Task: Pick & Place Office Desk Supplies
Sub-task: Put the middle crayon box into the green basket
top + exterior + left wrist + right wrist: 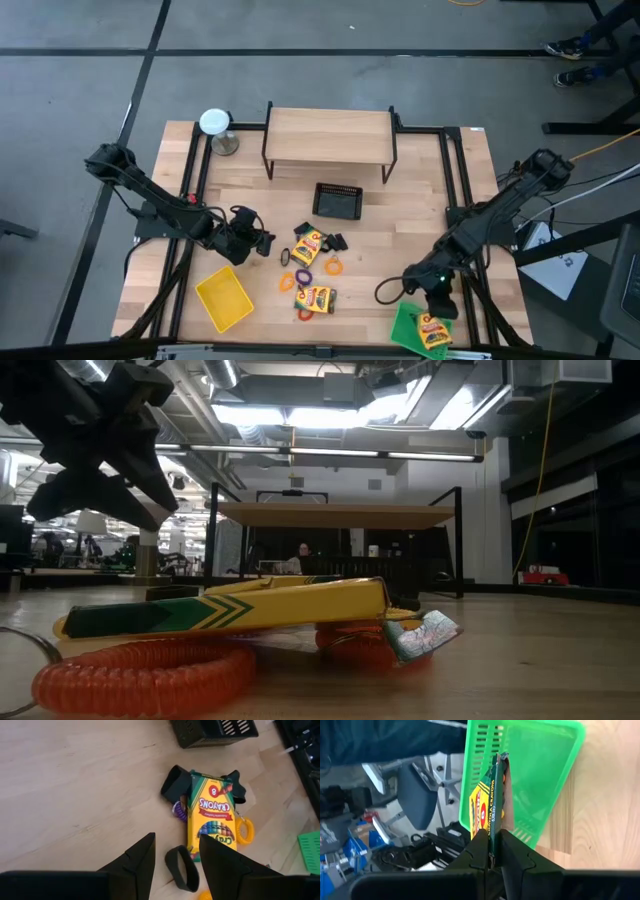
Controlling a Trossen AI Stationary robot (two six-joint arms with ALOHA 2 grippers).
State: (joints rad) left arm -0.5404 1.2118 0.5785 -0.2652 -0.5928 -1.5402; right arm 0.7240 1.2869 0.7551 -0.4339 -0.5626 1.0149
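Clamped edge-on in the right gripper (492, 851), a crayon pack (489, 805) points lengthwise over the green tray (540, 775).

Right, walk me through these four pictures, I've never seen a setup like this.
Two dark robot arms work at a wooden table. One picture looks straight down, one looks level across the tabletop, and two come from cameras on the wrists.

The right gripper has its fingers shut on a crayon pack, held over the green tray at the table's near right corner. The left gripper is open above a black ring, beside another crayon pack.

Coloured rings, a yellow tray, a black mesh basket and a small wooden shelf also sit there.
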